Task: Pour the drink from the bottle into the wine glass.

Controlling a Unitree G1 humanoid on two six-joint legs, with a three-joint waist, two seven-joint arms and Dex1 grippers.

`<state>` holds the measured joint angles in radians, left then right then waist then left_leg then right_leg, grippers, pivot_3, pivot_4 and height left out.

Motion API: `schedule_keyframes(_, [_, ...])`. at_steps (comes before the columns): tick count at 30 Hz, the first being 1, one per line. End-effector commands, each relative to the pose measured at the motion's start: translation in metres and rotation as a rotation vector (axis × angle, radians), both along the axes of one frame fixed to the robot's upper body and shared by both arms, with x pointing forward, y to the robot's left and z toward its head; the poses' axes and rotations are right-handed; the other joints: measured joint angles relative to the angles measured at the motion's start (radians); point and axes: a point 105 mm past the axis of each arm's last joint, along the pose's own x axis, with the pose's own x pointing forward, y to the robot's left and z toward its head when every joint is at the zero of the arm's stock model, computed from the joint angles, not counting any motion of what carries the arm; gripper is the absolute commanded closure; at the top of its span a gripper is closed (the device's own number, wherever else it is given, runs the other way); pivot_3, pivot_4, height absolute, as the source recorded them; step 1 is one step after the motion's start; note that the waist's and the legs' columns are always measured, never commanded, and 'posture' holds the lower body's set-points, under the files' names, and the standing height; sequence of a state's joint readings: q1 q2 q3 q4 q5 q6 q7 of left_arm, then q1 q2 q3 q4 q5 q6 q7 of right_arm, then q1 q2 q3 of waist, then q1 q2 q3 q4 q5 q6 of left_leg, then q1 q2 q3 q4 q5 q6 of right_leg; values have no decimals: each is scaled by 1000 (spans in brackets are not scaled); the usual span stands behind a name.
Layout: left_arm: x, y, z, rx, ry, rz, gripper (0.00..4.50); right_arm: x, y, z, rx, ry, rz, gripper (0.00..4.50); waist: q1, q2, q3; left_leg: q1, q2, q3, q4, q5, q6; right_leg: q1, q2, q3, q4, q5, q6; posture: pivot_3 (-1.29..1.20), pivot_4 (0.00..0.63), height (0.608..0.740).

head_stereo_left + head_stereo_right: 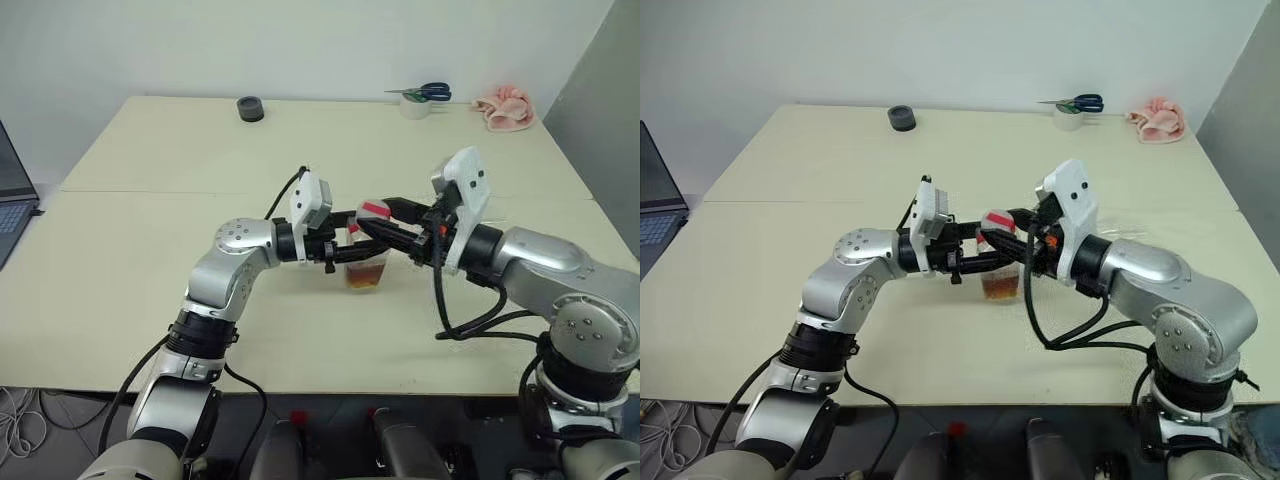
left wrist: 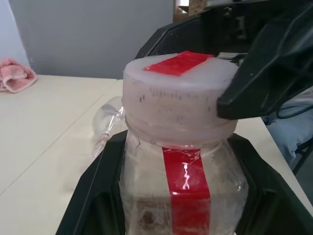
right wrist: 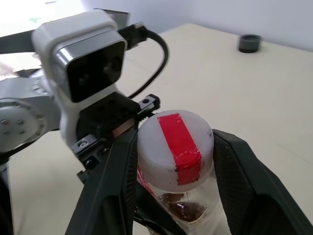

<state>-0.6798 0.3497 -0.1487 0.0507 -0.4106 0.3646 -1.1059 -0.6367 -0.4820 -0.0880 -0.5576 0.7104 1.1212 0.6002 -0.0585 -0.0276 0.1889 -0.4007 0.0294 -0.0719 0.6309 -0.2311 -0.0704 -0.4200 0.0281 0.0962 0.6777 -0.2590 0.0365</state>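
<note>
I've got the bottle (image 1: pixel 366 262) clamped in the left gripper (image 1: pixel 345 250) mid-table, right gripper (image 3: pixel 171 161) clenched on the cap (image 3: pixel 174 145); drink (image 1: pixel 365 275) unpoured, glass (image 2: pixel 108 119) lying behind.

Clear squarish plastic bottle (image 2: pixel 183 196) with red tape strip and whitish cap (image 3: pixel 175 142); amber drink (image 1: pixel 365 275); cream table (image 1: pixel 150 230); pink cloth (image 1: pixel 505 106).

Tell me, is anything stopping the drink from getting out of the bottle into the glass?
Yes: the cap is on the bottle, closing it. The left gripper holds the bottle; the right gripper is at the cap.
</note>
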Motion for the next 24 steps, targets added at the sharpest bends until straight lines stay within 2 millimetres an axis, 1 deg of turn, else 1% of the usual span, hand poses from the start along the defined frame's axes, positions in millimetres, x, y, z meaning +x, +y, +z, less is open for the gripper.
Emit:
schedule_keyframes(1, [-6, -8, 14, -27, -50, -39, 2351, -1, 6, 6, 5, -78, 324, 2639, -1, 0, 0, 0, 0, 0, 0, 0, 0, 0, 0, 0, 0, 0, 0, 0, 150, 740])
schedule_keyframes(5, [-6, -9, 17, -25, -58, -42, 2351, 32, -5, 3, -92, -146, 393, 2639, -18, 0, 0, 1, 1, 1, 0, 0, 0, 0, 1, 1, 1, 0, 0, 0, 150, 740])
schedule_keyframes(7, [-6, -9, 18, -22, -66, -41, 2351, 41, -8, 1, -139, -162, 419, 2639, -22, 1, 1, 1, 1, 0, -1, 0, 0, 0, 1, 0, 1, 0, 0, 0, 150, 740])
schedule_keyframes(9, [-7, -6, 19, -28, -65, -25, 2352, 43, -12, 3, -169, -174, 439, 2639, -23, 0, 1, 1, 1, 0, -1, 0, 0, 0, 1, 0, 1, 0, 0, 0, 150, 740])
schedule_keyframes(13, [-8, -1, 16, -28, -54, 1, 2352, 40, -22, 11, -163, -174, 446, 2639, -20, 0, 1, 0, 0, 0, -1, 0, 0, 0, -1, 0, 1, 0, -1, 0, 150, 740])
schedule_keyframes(15, [-9, -1, 15, -29, -51, 4, 2352, 40, -23, 14, -154, -172, 435, 2639, -18, 0, 1, 0, 0, 0, -1, 0, 0, -1, -1, 0, 1, 2, -4, 0, 150, 740])
schedule_keyframes(16, [-9, -1, 15, -29, -50, 5, 2352, 39, -24, 15, -153, -174, 430, 1895, -17, 0, 1, 0, 0, 0, -1, 0, 0, -1, -1, 0, 1, 3, -5, 0, 150, 740])
schedule_keyframes(17, [-8, -2, 14, -28, -48, 5, 2352, 38, -24, 17, -148, -181, 425, 1630, -15, 1, 1, 0, 0, 0, -1, 0, 0, -1, -1, 0, 1, 3, -5, 0, 150, 740])
schedule_keyframes(19, [-8, -2, 13, -26, -46, 2, 2352, 35, -25, 21, -138, -192, 412, 909, -14, 1, 1, 0, 0, 0, 0, 0, 0, 0, -1, 0, 1, 3, -4, 0, 150, 740])
schedule_keyframes(21, [-7, -3, 14, -24, -45, -2, 2352, 35, -26, 27, -130, -218, 377, 210, -14, 1, 1, 0, 0, 0, 0, 0, 0, 0, -1, 0, 2, 0, 0, 0, 150, 740])
schedule_keyframes(22, [-6, -4, 14, -25, -45, -4, 2352, 34, -27, 29, -128, -229, 357, 0, -14, 1, 1, 0, 0, 0, 0, 0, 0, 0, -1, 0, 2, 0, 0, 0, 150, 740])
schedule_keyframes(24, [-5, -5, 13, -24, -46, -7, 2352, 36, -30, 35, -126, -271, 266, 0, -14, 1, 1, 0, 0, 0, 0, 0, 0, 0, -1, 0, 2, 0, 0, 0, 150, 740])
